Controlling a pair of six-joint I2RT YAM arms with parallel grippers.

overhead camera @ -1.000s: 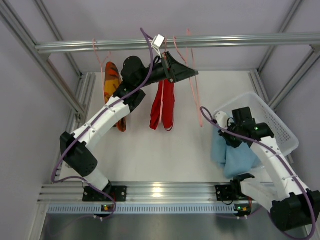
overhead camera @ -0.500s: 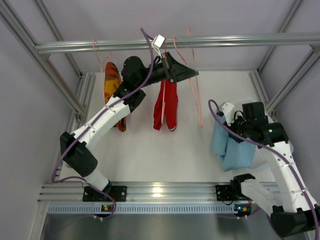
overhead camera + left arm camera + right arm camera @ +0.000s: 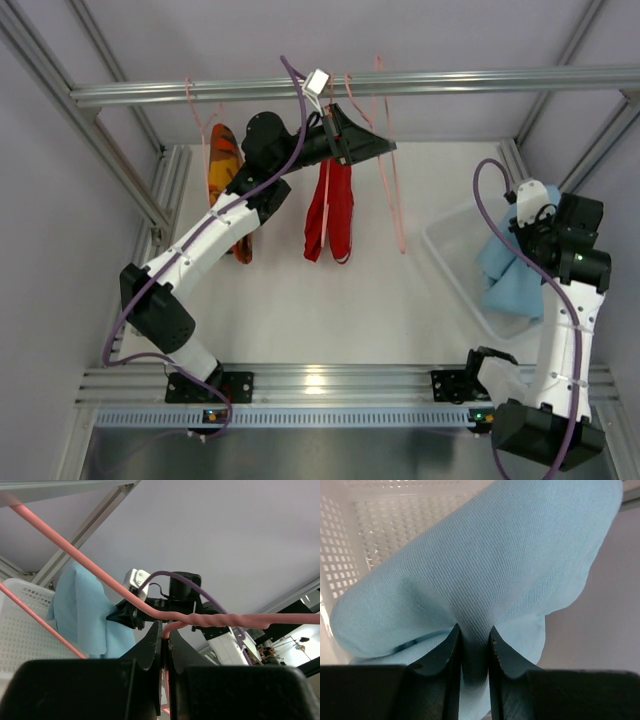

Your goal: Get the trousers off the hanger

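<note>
Above a white table point(image 3: 330, 310), the light blue trousers point(image 3: 485, 565) hang pinched in the right gripper point(image 3: 474, 628) over the white basket point(image 3: 452, 250). Red trousers point(image 3: 330, 215) and orange patterned trousers point(image 3: 222, 165) hang below the rail point(image 3: 450, 82), where the left gripper point(image 3: 163, 630) is clamped on a pink hanger point(image 3: 225, 618).

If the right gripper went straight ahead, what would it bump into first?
The right gripper is pinching the blue trousers, so those come first. Behind them, probably the white basket, though depth is unclear.
</note>
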